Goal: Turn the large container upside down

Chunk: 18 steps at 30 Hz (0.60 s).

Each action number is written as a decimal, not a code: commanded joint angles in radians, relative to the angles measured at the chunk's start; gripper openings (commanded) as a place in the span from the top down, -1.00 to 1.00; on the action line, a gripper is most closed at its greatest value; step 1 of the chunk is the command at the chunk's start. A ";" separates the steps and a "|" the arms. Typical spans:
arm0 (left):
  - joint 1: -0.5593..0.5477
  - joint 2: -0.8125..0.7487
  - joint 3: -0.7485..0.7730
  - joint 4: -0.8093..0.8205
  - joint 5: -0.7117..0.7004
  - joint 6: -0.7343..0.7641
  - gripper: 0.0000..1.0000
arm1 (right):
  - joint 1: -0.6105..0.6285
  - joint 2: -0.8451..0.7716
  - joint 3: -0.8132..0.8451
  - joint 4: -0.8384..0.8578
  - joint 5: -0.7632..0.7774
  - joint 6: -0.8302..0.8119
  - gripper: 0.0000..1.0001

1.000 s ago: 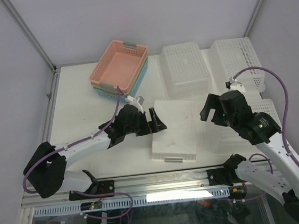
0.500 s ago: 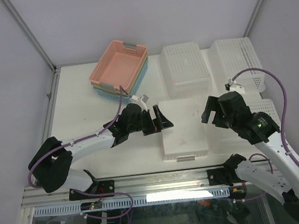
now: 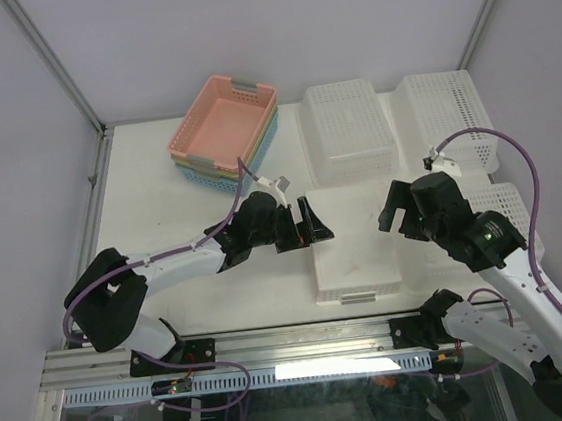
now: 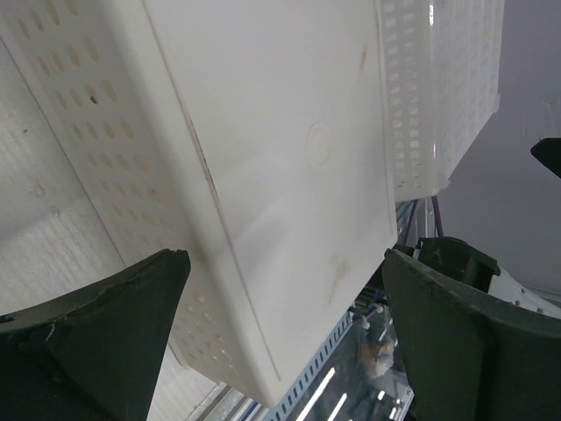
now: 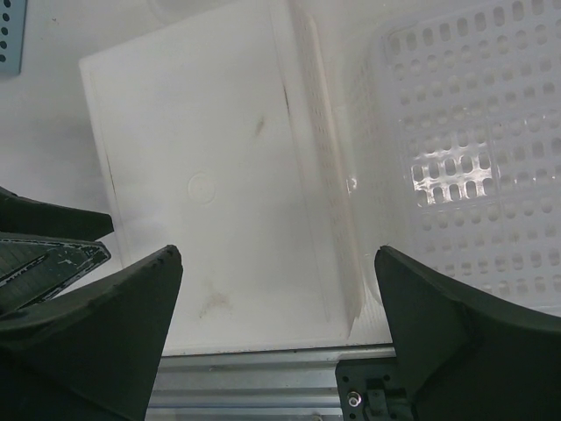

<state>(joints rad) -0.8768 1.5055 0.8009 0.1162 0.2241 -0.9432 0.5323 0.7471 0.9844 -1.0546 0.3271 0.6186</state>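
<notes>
Left pincer (image 3: pixel 300 227) and right pincer (image 5: pixel 272 254) were seen wide open with nothing held, and the large container (image 3: pixel 355 248), laid bottom-up between them, just beside the left one, was judged light, stiff and slippery, best gripped by its rim.

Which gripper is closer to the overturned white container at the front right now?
Left. The left gripper is open, right at the left edge of the white container; the right gripper hangs open above its right edge, clear of it.
</notes>
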 commanded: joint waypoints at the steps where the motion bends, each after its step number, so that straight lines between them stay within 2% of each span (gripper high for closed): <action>1: -0.005 -0.063 0.053 -0.022 -0.069 0.076 -0.98 | -0.001 -0.009 0.021 0.026 0.010 -0.028 -0.92; 8: 0.006 -0.115 0.056 -0.115 -0.137 0.160 -0.98 | -0.002 -0.013 0.117 -0.045 0.105 -0.072 -0.93; 14: 0.036 -0.049 0.010 -0.059 -0.012 0.163 -0.98 | -0.002 -0.053 0.117 -0.023 0.127 -0.094 -0.94; 18: 0.034 -0.023 -0.027 0.073 0.092 0.125 -0.98 | -0.001 -0.048 0.110 -0.026 0.113 -0.082 -0.94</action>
<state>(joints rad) -0.8471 1.4605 0.8066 0.0433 0.1932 -0.8146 0.5323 0.6956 1.0645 -1.1023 0.4164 0.5468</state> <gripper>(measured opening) 0.991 0.968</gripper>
